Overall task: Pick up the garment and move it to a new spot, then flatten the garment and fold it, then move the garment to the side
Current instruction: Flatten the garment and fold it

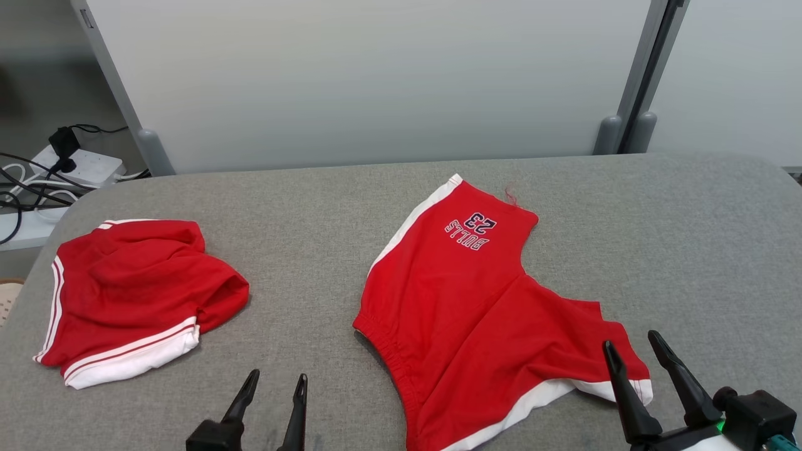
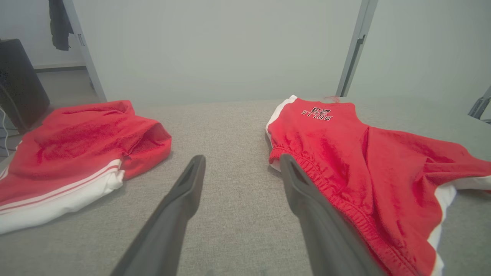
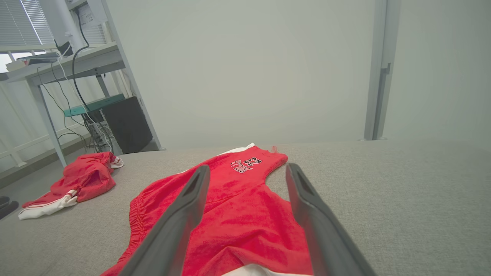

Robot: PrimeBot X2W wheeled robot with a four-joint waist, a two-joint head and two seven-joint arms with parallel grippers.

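The garment (image 1: 463, 300), red shorts with white trim and "BULLS 23" print, lies spread out right of centre on the grey table (image 1: 313, 207), waistband toward the left. My left gripper (image 1: 278, 376) is open above bare table, just left of the waistband (image 2: 330, 191). My right gripper (image 1: 630, 339) is open over the near leg's white hem, with nothing between its fingers. In the left wrist view my left gripper (image 2: 241, 157) points past the garment (image 2: 345, 153). In the right wrist view my right gripper (image 3: 247, 166) frames the garment (image 3: 238, 199) lengthwise.
A second red garment (image 1: 131, 282) with white stripes lies bunched at the table's left end, also visible as the second red garment (image 2: 76, 142) (image 3: 84, 178). A power strip with cables (image 1: 75, 166) sits beyond the left edge. Pale partition panels stand behind the table.
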